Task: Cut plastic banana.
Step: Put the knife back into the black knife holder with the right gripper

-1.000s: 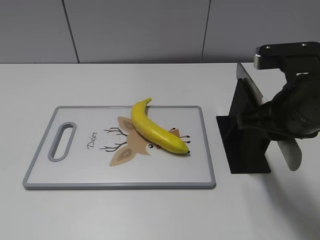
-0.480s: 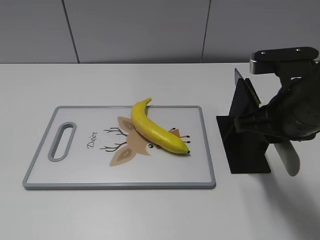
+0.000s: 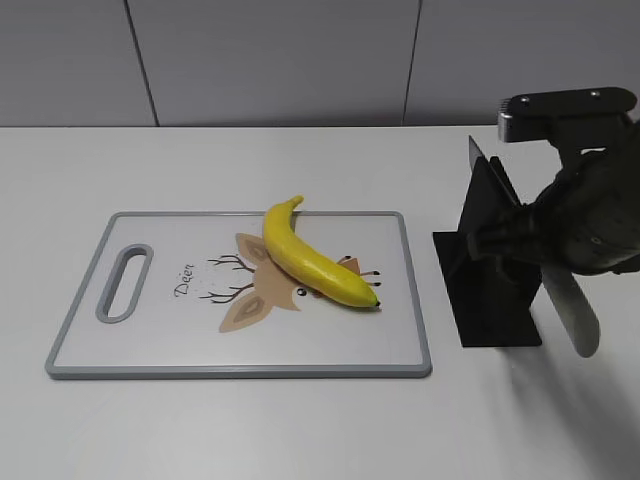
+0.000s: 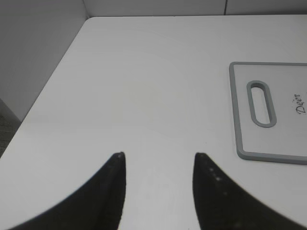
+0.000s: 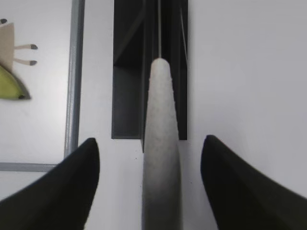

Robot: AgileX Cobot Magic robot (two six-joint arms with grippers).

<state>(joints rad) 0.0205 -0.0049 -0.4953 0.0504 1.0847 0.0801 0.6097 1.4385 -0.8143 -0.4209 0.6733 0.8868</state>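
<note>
Left pincer spread, right pincer spread

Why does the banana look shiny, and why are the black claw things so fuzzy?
In the exterior view, room light leaves a pale glossy streak along the plastic banana, and the knife stand casts only a soft shadow. In the left wrist view, the left gripper sits too close to the camera, so its fingers blur. In the right wrist view, the right gripper and knife handle blur likewise.
</note>
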